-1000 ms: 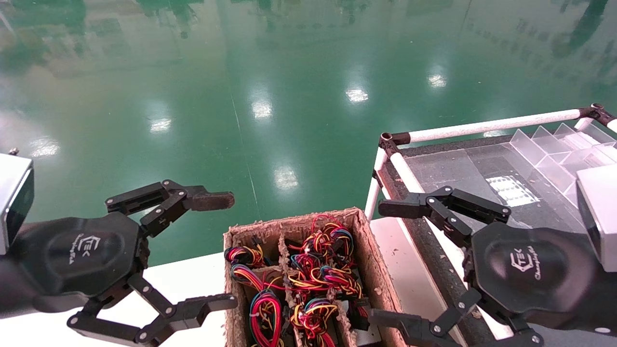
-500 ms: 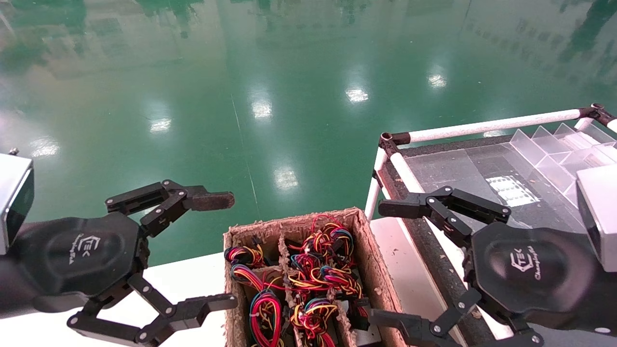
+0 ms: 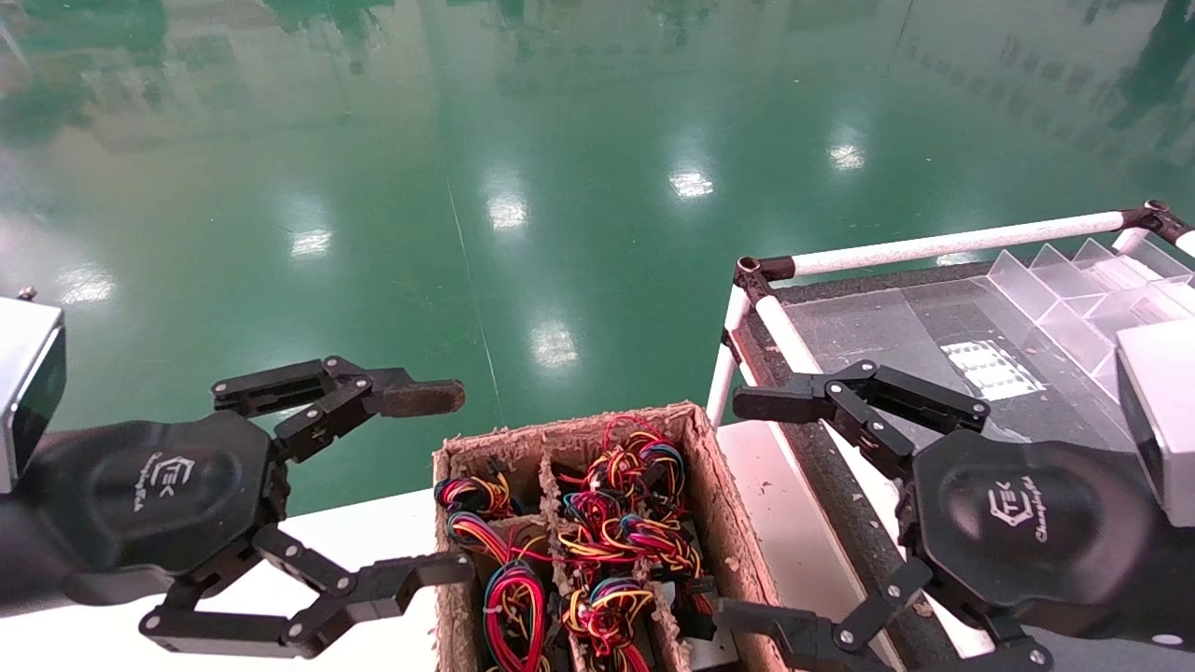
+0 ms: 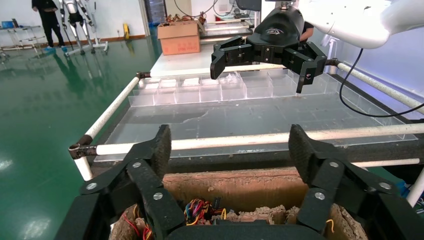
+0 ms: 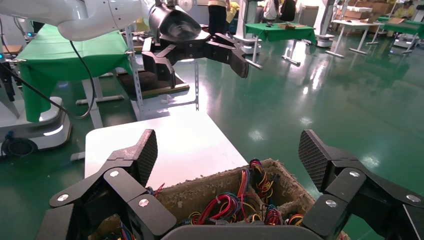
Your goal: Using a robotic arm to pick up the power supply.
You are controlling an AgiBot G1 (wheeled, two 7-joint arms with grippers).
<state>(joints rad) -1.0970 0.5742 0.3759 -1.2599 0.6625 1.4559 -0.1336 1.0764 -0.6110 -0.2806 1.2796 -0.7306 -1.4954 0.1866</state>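
A brown cardboard box (image 3: 722,509) with dividers holds several power supplies. Mostly their red, yellow, black and blue wire bundles (image 3: 611,527) show, also in the right wrist view (image 5: 232,202). A little grey metal shows low in the box (image 3: 714,646). My right gripper (image 3: 738,509) is open just right of the box, level with its rim, with nothing between its fingers. My left gripper (image 3: 457,481), with a rust-brown fingertip pad (image 3: 420,398), is open at the box's left side. Each wrist view looks across the box at the other gripper (image 4: 260,52) (image 5: 200,55).
The box stands on a white table (image 3: 373,546). To the right, under my right arm, is a cart with a white tube frame (image 3: 943,245) and a clear divided tray (image 3: 1074,289). Green floor lies beyond the table's far edge.
My left gripper's fingers have drawn in a little. The right gripper and the box have not moved.
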